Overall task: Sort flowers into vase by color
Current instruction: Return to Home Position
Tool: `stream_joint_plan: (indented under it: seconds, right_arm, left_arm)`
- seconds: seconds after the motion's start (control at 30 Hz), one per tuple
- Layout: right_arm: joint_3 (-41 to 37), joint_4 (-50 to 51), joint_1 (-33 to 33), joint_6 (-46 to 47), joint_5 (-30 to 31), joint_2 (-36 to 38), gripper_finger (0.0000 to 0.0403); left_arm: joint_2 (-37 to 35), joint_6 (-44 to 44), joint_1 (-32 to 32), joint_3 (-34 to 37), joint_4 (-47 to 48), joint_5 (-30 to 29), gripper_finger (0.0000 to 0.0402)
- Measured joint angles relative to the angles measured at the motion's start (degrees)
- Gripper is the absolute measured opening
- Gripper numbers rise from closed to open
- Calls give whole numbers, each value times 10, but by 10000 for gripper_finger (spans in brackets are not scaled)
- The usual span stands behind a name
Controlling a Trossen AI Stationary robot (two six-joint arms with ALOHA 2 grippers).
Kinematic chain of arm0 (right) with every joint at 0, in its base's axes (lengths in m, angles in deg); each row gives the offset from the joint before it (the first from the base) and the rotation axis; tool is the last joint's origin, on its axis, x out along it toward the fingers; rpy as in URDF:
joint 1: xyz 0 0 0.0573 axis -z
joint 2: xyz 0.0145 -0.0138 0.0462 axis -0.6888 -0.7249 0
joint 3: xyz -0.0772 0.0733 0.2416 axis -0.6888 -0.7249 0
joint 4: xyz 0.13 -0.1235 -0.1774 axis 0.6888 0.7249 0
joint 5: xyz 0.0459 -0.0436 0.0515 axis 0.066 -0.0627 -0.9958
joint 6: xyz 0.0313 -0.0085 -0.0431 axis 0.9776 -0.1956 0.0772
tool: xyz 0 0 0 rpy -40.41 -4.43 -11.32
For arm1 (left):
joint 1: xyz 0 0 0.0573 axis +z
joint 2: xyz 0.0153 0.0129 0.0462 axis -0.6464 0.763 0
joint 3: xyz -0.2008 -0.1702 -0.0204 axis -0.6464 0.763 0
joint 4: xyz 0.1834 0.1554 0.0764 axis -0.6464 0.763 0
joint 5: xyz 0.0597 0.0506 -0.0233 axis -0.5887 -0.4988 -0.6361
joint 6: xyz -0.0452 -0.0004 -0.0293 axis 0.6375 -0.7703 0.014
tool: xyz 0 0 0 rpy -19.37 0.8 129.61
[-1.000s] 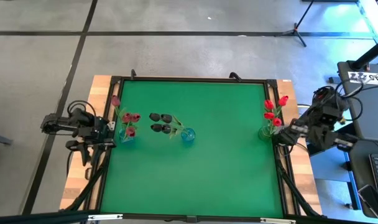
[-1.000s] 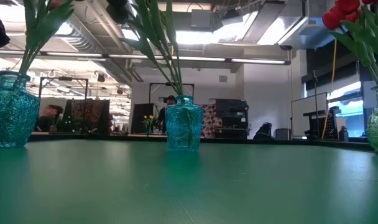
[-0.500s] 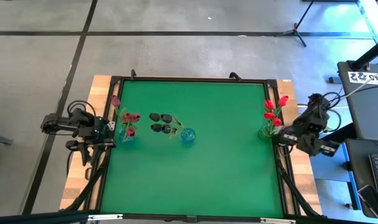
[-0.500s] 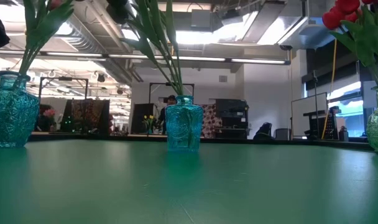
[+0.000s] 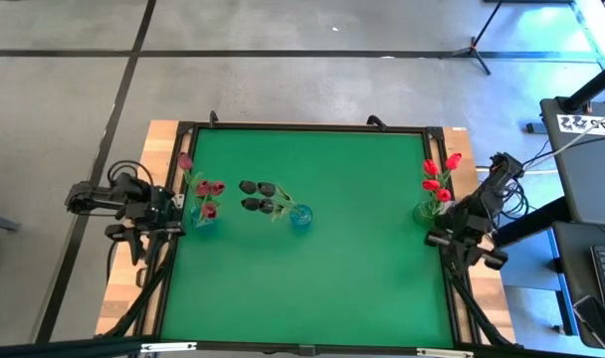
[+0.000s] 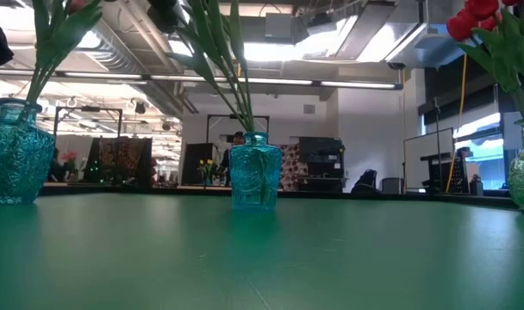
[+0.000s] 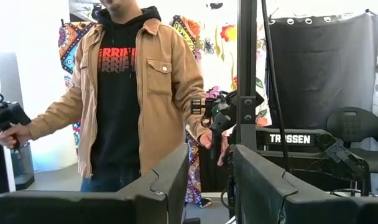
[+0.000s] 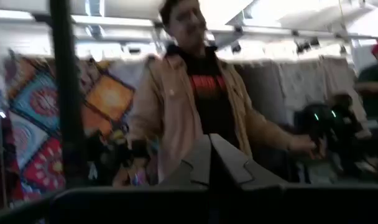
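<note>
Desk (image 5: pixel 332 278), green top. Every stem in view stands in a vase, bunched by colour, heads leaning out over the rim:
- pinkish-red flowers (image 5: pixel 207 192) in the blue vase (image 5: pixel 202 220) by the left edge
- black flowers (image 5: pixel 257 196) in the second blue vase (image 5: pixel 301 217), left of centre
- red flowers (image 5: pixel 438 174) in the right vase (image 5: pixel 425 211) at the right edge

Judged: sorting looks finished, hence both arms sit off the working area.

Outside the left edge, the left gripper (image 7: pixel 209 163) has its fingers a narrow gap apart with nothing between. Outside the right edge, near the red bunch, the right gripper (image 8: pixel 209 148) has its tips together and is empty.

Beyond the desk is a person (image 7: pixel 124 93) in a tan jacket. The red shirt lettering is only partly readable. "TROSSEN" label (image 7: pixel 293 139) is legible on a dark bar behind.
</note>
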Motion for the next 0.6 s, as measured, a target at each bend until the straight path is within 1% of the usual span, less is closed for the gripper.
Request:
stream_joint_plan:
  seconds: [0.07, 0.13, 0.27, 0.37, 0.5, 0.6]
  right_arm:
    - [0, 28, 0, -9, 7, -1, 5]
    - [-1, 61, 0, -11, 24, 0, 5]
    - [-1, 176, 0, -24, 35, -1, 5]
    - [-1, 246, 0, -24, 57, -1, 5]
    - [1, 250, 0, -24, 101, -12, 5]
    - [1, 246, 0, -24, 112, -11, 5]
  left_arm:
    - [0, 1, 0, 0, 3, 2, 124]
    - [0, 2, 0, 0, 7, 22, 124]
    - [0, 2, 0, 0, 40, 71, 124]
    - [0, 2, 0, 0, 76, 94, 124]
    - [0, 2, 0, 0, 146, 97, 124]
    - [0, 2, 0, 0, 188, 95, 124]
